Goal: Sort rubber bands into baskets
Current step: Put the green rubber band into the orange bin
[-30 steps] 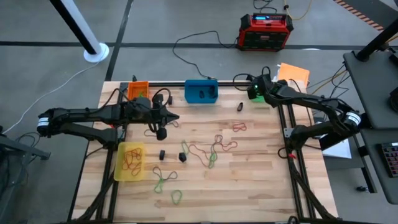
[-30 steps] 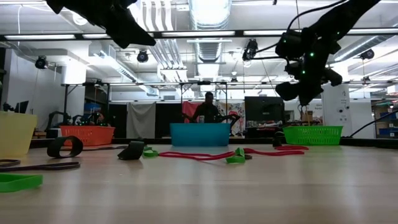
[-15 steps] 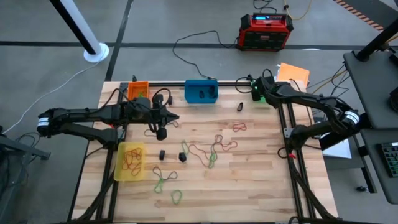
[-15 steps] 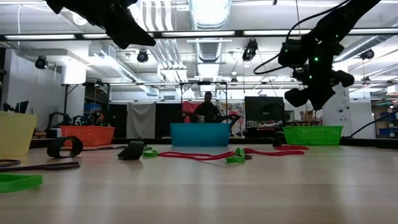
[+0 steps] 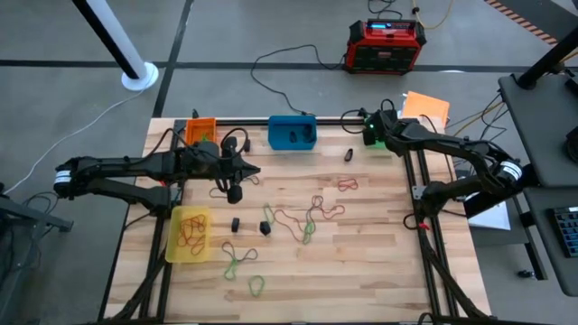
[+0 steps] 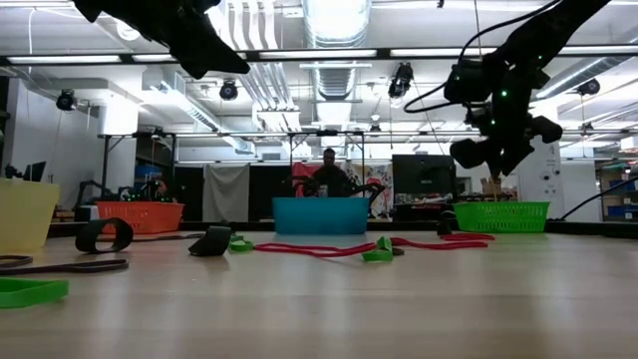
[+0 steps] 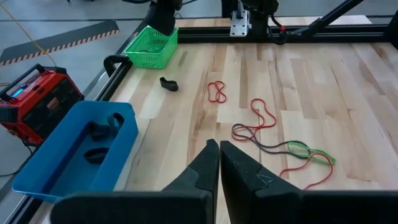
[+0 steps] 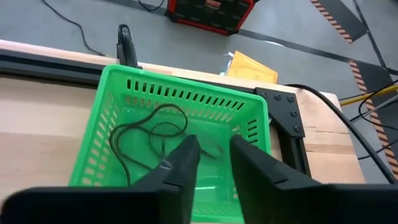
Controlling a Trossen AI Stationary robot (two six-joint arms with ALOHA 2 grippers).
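with its fingers now parted over the green basket (image 8: pixel 180 124) at about one o'clock on the bench (image 5: pixel 379 262), the right hand (image 8: pixel 211 152) holds nothing; a second ago it was shut and a little nearer the bench's middle, so it has moved over the basket and opened. a thin dark green band (image 8: pixel 146 134) lies loose on the basket's floor just ahead of the fingertips, which reads as a drop just made, so one more band looks sorted.

the left hand (image 7: pixel 219 155) hangs closed and empty at about ten o'clock, unchanged over the last second, near the orange basket (image 5: pixel 200 129) and just short of the blue basket (image 5: pixel 293 133) at twelve o'clock, which holds a few black bands.

most of the work is left. a tangle of red and green rubber bands (image 5: pixel 307 217) lies at the middle of the bench, a small red band (image 5: pixel 348 184) towards two o'clock, a black band (image 5: pixel 348 154) near the green basket, two short black ones (image 5: pixel 250 224) left of centre, and green loops (image 5: pixel 239 262) at about seven o'clock. the yellow basket (image 5: pixel 189 235) at eight o'clock already holds reddish-brown bands. the next pick likely falls to the left arm, from the short black bands left of centre.
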